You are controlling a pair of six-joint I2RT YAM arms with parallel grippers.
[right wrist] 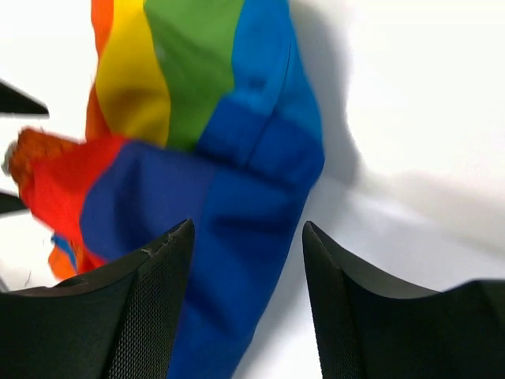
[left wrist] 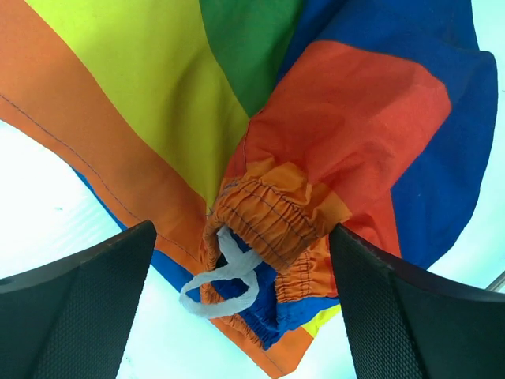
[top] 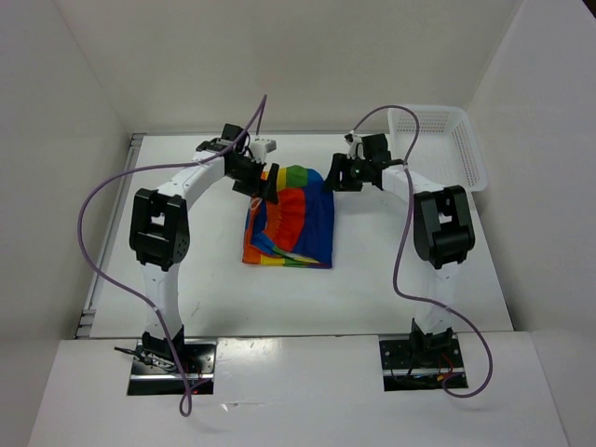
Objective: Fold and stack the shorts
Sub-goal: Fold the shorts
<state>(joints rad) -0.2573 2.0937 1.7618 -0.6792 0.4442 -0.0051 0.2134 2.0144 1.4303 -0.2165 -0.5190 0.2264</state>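
Note:
The rainbow-striped shorts (top: 291, 222) lie folded on the white table (top: 372, 279) between the two arms. My left gripper (top: 267, 189) hovers at their far left corner, open wide. In the left wrist view the bunched orange waistband (left wrist: 276, 209) and its white drawstring loop (left wrist: 225, 276) sit between the spread fingers (left wrist: 95, 300) of the left gripper (left wrist: 242, 229), untouched by them. My right gripper (top: 333, 176) is at the far right corner, open. In the right wrist view the right gripper (right wrist: 248, 225) stands above the blue edge of the shorts (right wrist: 229, 197), holding nothing.
A white mesh basket (top: 452, 140) stands at the table's back right corner, just beyond the right arm. White walls close in the table on three sides. Purple cables loop from both arms.

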